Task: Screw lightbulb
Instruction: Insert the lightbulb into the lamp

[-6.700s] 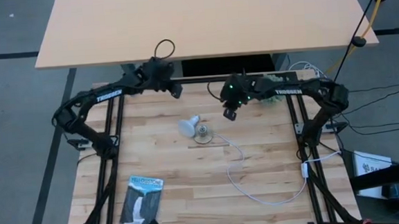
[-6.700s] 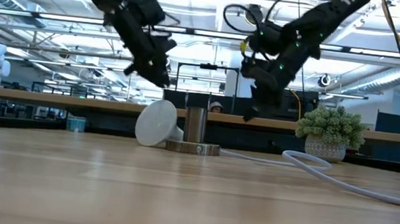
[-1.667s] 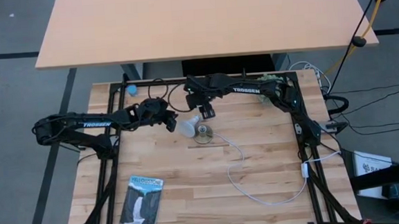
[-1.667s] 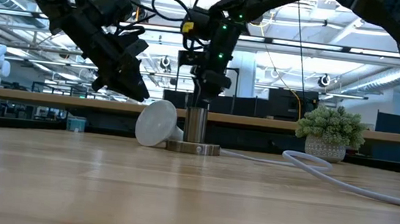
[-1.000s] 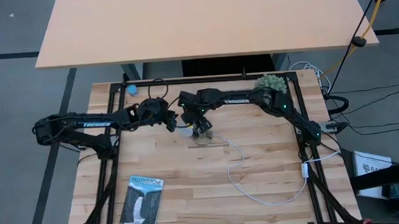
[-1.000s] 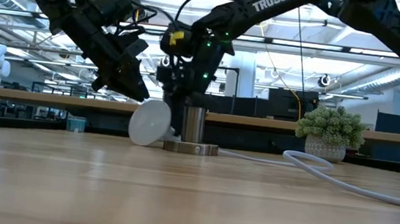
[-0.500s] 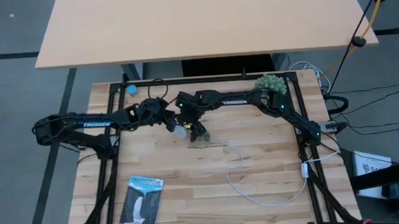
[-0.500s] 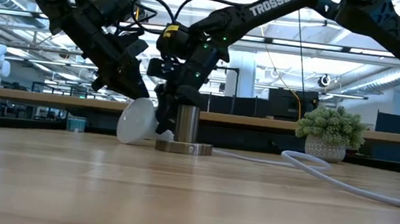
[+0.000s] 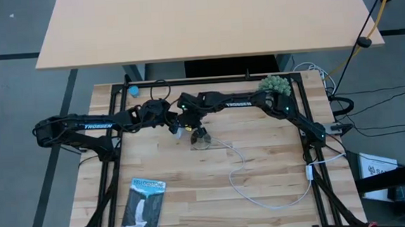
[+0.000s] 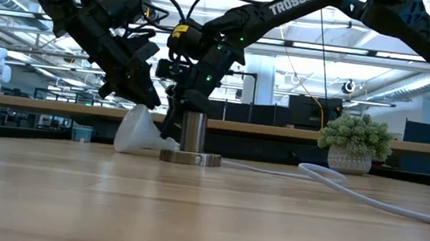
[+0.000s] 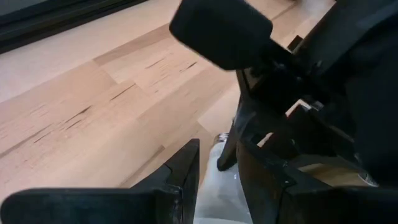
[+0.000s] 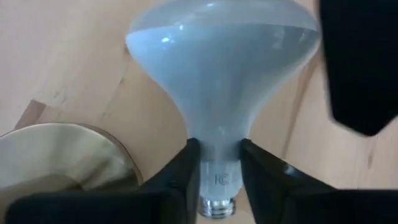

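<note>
Pale wooden tabletop (image 9: 262,159), broad bare room toward its near edge we see, white lightbulb (image 12: 217,68) lying beside the socket (image 10: 189,156), our right gripper (image 12: 219,171) clamped on its narrow neck, left gripper (image 11: 217,165) hovering close, fingers narrowly parted, holding nothing.

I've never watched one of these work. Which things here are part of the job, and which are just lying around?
Part of the job:
lightbulb, its neck between the right gripper fingers
socket with white cord
left gripper, just above the bulb

Lying about:
blue packaging card
small potted plant
</note>
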You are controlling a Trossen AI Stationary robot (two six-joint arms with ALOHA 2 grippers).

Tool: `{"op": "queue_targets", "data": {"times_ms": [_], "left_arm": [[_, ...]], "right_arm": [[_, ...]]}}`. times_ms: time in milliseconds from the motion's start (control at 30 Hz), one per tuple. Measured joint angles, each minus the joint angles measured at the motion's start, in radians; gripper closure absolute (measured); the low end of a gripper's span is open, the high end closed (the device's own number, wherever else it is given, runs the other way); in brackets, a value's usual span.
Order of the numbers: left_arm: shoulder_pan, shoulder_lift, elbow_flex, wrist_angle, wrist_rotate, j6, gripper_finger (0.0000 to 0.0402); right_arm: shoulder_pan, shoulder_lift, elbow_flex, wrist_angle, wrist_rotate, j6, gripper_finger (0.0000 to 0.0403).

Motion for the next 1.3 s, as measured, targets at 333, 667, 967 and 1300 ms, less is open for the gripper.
{"op": "queue_targets", "data": {"times_ms": [333,667,967,1300], "left_arm": [[0.000,0.000,0.000,0.002,0.000,0.000,0.0290],[-0.009,-0.100,0.000,0.030,0.000,-0.011,0.0290],[-0.067,-0.257,0.000,-0.020,-0.038,-0.022,0.0290],[-0.098,-0.293,0.000,-0.097,-0.116,-0.025,0.0290]], "right_arm": [[-0.018,-0.102,-0.006,-0.086,0.053,-0.007,0.0378],[-0.067,-0.203,-0.003,-0.161,0.083,0.305,0.0388],[-0.017,-0.158,-0.004,-0.162,-0.135,0.415,0.0385],[0.042,-0.122,0.000,-0.321,-0.128,0.419,0.0385]]}}
